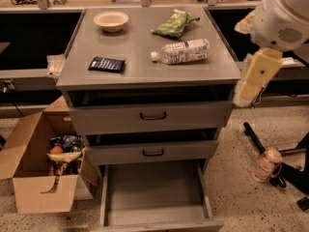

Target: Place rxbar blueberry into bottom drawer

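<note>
The rxbar blueberry (106, 64), a flat dark navy wrapper, lies on the front left of the grey cabinet top (135, 47). The bottom drawer (154, 190) is pulled out and open, showing a plain grey floor with nothing in it. My arm, with a white joint (282, 16) and a pale yellow gripper (256, 76), hangs at the right of the cabinet, beside its top front corner. My gripper is in view and open. Nothing is held in sight.
On the cabinet top are a cream bowl (111, 21), a green snack bag (174, 24) and a clear plastic bottle (183, 51) lying on its side. The two upper drawers (152, 116) are shut. An open cardboard box (43, 173) with items stands on the floor at the left. A small bottle (266, 164) and black cables lie at the right.
</note>
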Robot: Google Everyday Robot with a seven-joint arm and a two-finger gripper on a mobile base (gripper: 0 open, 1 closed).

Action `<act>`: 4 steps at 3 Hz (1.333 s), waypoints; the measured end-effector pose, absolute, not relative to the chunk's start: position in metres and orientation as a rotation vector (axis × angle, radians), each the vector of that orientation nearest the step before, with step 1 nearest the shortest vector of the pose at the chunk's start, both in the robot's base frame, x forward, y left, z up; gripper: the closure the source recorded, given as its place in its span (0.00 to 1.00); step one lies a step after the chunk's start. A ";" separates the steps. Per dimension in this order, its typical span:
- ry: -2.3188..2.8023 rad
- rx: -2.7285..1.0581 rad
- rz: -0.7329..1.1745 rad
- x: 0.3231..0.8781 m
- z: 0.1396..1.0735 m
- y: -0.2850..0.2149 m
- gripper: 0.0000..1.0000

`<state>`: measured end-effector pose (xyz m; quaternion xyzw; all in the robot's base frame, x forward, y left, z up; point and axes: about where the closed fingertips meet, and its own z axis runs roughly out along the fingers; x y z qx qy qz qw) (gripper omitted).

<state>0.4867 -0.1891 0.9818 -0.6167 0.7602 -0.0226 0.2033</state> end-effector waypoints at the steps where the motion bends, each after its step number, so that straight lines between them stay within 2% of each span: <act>1: 1.948 -1.755 0.057 0.551 0.988 -0.132 0.00; 2: 1.776 -1.737 0.333 0.610 0.985 -0.050 0.00; 3: 1.653 -1.740 0.532 0.629 0.980 0.005 0.00; 4: 1.656 -1.728 0.533 0.632 0.979 0.006 0.00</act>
